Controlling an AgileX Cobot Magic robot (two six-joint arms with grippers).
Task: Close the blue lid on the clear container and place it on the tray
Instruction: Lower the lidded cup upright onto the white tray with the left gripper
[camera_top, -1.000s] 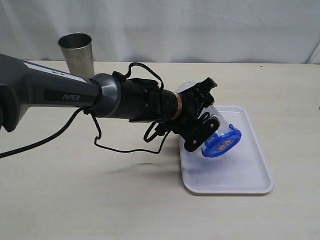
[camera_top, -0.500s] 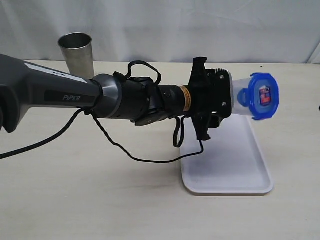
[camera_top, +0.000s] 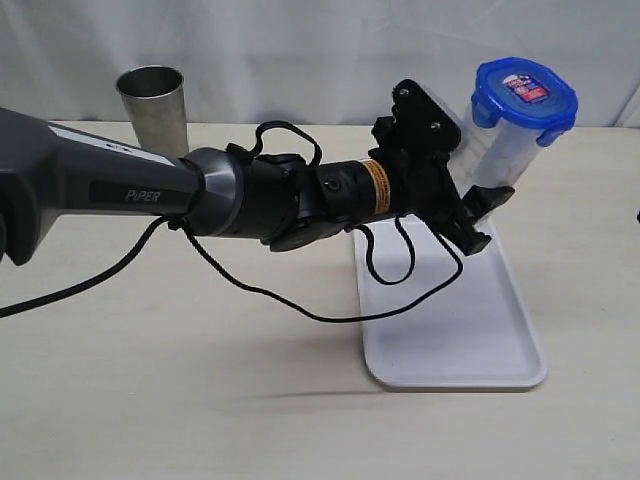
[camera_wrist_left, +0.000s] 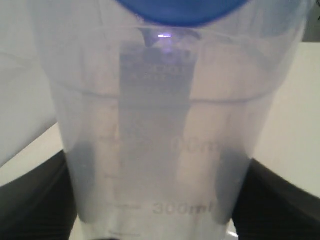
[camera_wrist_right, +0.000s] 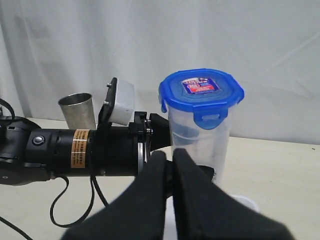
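Observation:
The clear container (camera_top: 508, 152) is held in the air over the far end of the white tray (camera_top: 455, 345), nearly upright and leaning slightly. The blue lid (camera_top: 525, 92) sits closed on its top, sticker facing up. My left gripper (camera_top: 478, 205) is shut on the container's lower part. In the left wrist view the container (camera_wrist_left: 160, 150) fills the frame between the two dark fingers (camera_wrist_left: 30, 200), with the lid (camera_wrist_left: 180, 10) at its far end. My right gripper (camera_wrist_right: 171, 160) is shut and empty, well away from the container (camera_wrist_right: 200, 140) and the lid (camera_wrist_right: 201, 90).
A steel cup (camera_top: 153, 105) stands at the back left of the table, also in the right wrist view (camera_wrist_right: 77, 110). The left arm (camera_top: 130, 190) and its loose black cable (camera_top: 300, 310) stretch across the table's middle. A white curtain hangs behind.
My left arm has rotated and lifted the container: lid pointing down over the tray, then level, now nearly upright and higher. The grip has not changed.

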